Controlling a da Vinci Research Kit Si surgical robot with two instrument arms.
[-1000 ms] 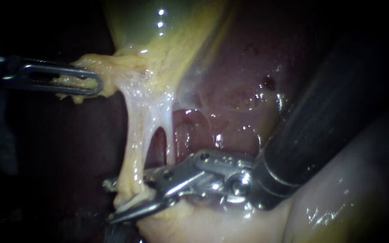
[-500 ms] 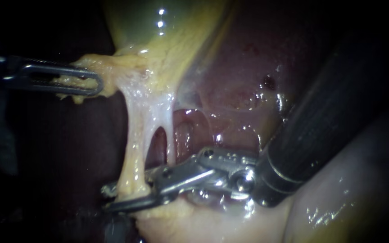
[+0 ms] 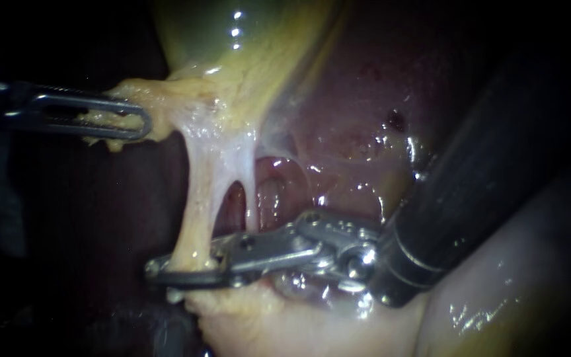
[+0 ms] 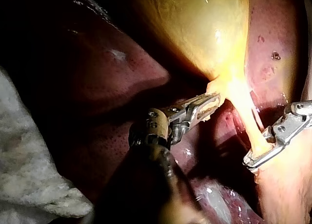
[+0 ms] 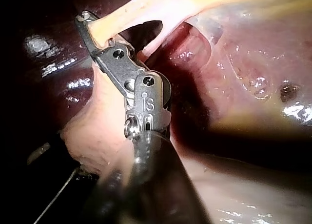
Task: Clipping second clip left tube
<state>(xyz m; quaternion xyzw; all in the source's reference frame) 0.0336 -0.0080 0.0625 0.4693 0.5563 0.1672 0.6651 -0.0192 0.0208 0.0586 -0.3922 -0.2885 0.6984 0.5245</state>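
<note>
The left tube [image 3: 196, 205] runs as a yellowish strand down from the gallbladder [image 3: 252, 46]. A thinner pale right tube [image 3: 251, 198] lies beside it across a small window. My right instrument [image 3: 160, 272] reaches in low, its jaws shut on the left tube near its lower end. The left wrist view shows that same grip [image 4: 258, 155] on the left tube [image 4: 248, 121]. In the right wrist view the jaws [image 5: 92, 31] pinch the left tube [image 5: 131, 9]. No clip shows. My left instrument [image 3: 137, 122] is shut on yellow tissue at the gallbladder's neck and pulls it leftward.
Dark red liver [image 3: 358, 112] lies behind the tubes. Pale tissue [image 3: 299, 324] bulges under the right instrument's jaws. The thick dark shaft [image 3: 484, 165] comes in from the upper right. White gauze [image 4: 29, 160] lies beside the left instrument's shaft.
The right instrument's jaws, open around the left tube a second ago, have closed together onto it and levelled out. The left instrument has held still.
</note>
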